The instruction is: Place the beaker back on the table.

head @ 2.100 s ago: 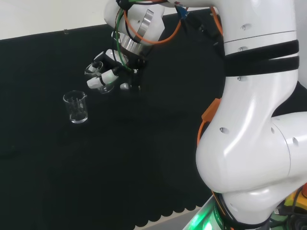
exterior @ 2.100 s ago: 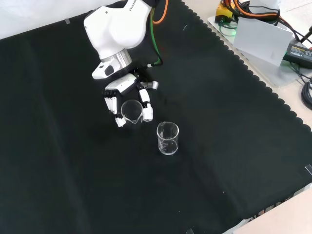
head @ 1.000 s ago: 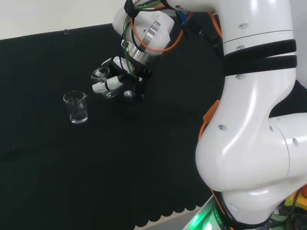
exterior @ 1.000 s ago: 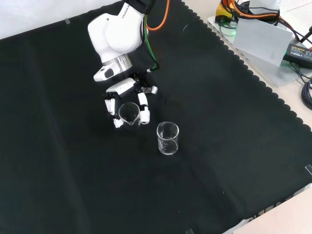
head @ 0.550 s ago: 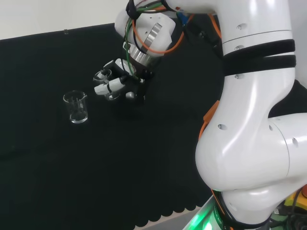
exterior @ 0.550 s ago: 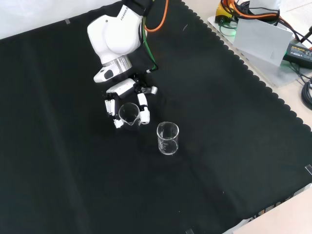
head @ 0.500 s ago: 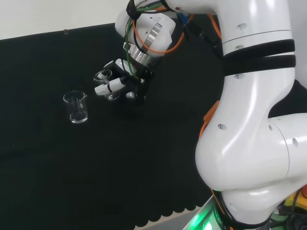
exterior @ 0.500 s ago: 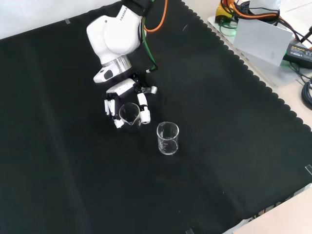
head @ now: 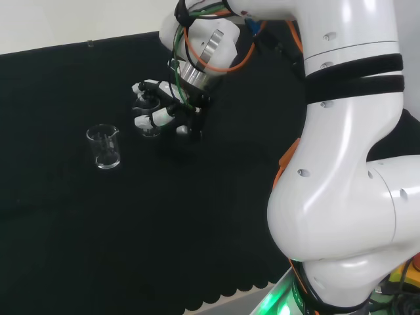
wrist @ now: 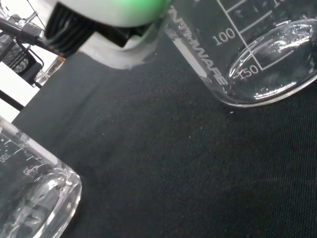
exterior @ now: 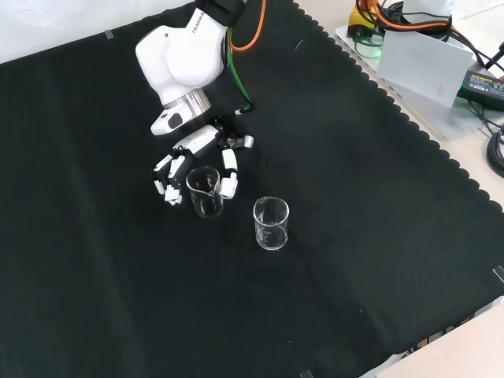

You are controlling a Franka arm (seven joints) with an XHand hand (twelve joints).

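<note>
While the beaker [exterior: 204,191] is standing upright on the surface [exterior: 354,236], the robot hand [exterior: 194,157] is flanking it with fingers spread open, gripping nothing.

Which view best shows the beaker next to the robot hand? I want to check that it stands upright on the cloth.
The front view: the beaker stands upright between the robot hand's spread fingers. In the head view the fingers partly hide it. The wrist view gives a close look at its base on the cloth.
</note>
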